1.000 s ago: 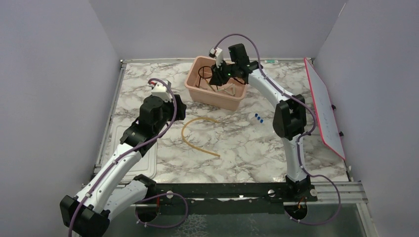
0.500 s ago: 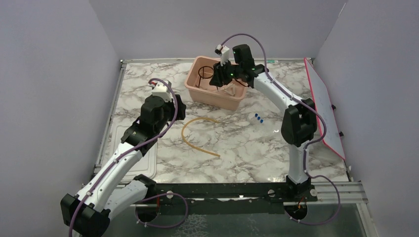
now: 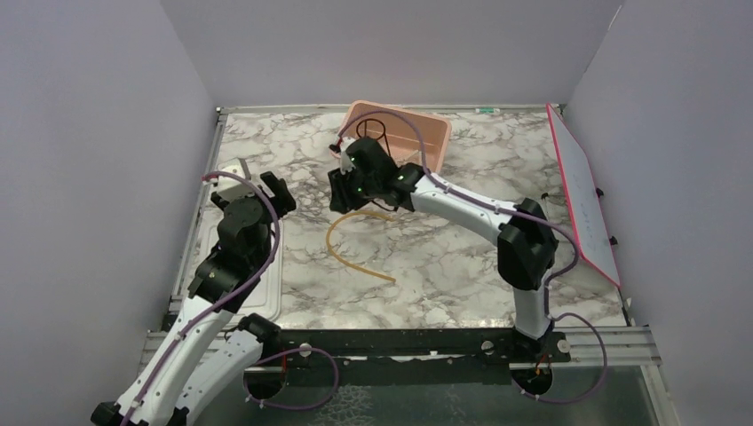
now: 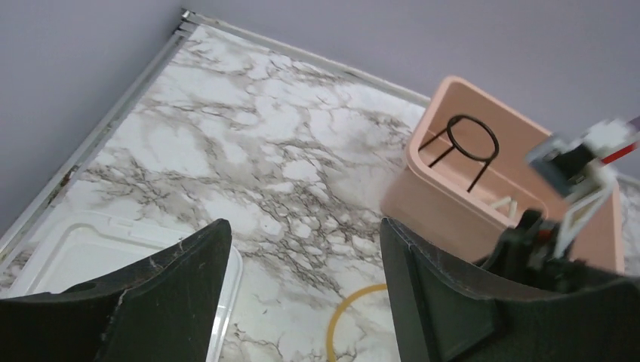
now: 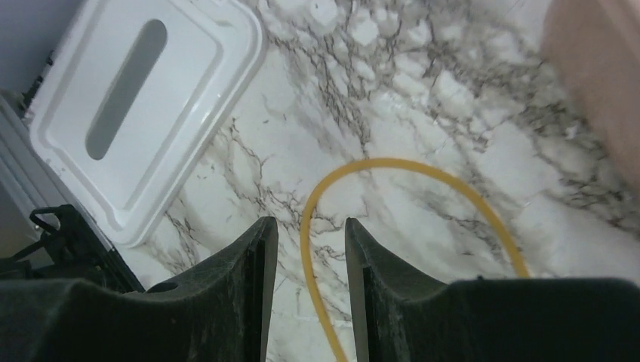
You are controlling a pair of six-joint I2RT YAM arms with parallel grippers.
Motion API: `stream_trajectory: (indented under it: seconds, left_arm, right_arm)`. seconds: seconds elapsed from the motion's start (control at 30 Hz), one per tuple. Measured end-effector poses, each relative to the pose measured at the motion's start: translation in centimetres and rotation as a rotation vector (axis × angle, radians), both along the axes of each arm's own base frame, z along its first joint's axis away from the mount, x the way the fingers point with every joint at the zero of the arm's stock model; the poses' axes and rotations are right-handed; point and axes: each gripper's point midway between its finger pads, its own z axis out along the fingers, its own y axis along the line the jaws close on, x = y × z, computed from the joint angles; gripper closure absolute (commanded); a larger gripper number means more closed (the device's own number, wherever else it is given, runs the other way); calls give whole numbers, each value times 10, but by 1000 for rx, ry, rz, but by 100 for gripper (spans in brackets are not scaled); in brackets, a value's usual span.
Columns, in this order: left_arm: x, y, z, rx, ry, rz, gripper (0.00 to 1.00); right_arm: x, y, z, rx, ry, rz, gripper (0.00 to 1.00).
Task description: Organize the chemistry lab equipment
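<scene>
Your right gripper (image 5: 308, 230) hangs mid-frame, jaws parted astride the tan tube (image 5: 423, 170) — lined up to pinch it — left gripper (image 4: 303, 226) spread, empty.

Table (image 5: 423, 98): smooth marble-pattern surface with a light sheen; metal edge rail (image 4: 121, 104).
Tub (image 4: 453, 204): pink plastic, matt, smooth.
Ring stand (image 4: 448, 137): thin black wire.
Tube (image 5: 392, 161): tan rubber, smooth.
Lid (image 5: 189, 113): white moulded plastic, satin finish.
Right gripper (image 5: 309, 224): fingers (image 5: 226, 302) of matt black plastic, finely scuffed.
</scene>
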Motion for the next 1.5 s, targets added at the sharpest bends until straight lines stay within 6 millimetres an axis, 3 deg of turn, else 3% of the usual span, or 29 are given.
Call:
stream_trajectory:
  seconds: [0.1, 0.23, 0.4, 0.63, 1.07, 1.27, 1.4, 1.5]
  left_arm:
    - [-9, 16, 5, -23, -41, 71, 23]
    - [-11, 26, -8, -18, -23, 135, 22]
    - [-13, 32, -15, -26, -8, 179, 22]
    - [-14, 35, -13, -44, -18, 200, 21]
    - [-15, 43, -14, -53, -21, 241, 20]
    - [-15, 45, -14, -56, -22, 250, 20]
    - [-16, 46, -13, -65, -27, 263, 20]
    - [-16, 49, -12, -74, -33, 280, 20]
  right_arm:
    - [-16, 13, -42, -64, 98, -31, 57]
    - [-34, 24, -99, -158, 216, -59, 57]
    - [-47, 36, -138, -231, 292, -82, 58]
    - [-43, 51, -148, -271, 277, -143, 63]
    - [-49, 42, -154, -383, 208, -198, 69]
    - [-49, 45, -156, -402, 201, -183, 84]
    - [-49, 45, -156, -407, 197, -183, 99]
    - [-48, 45, -156, -405, 196, -188, 99]
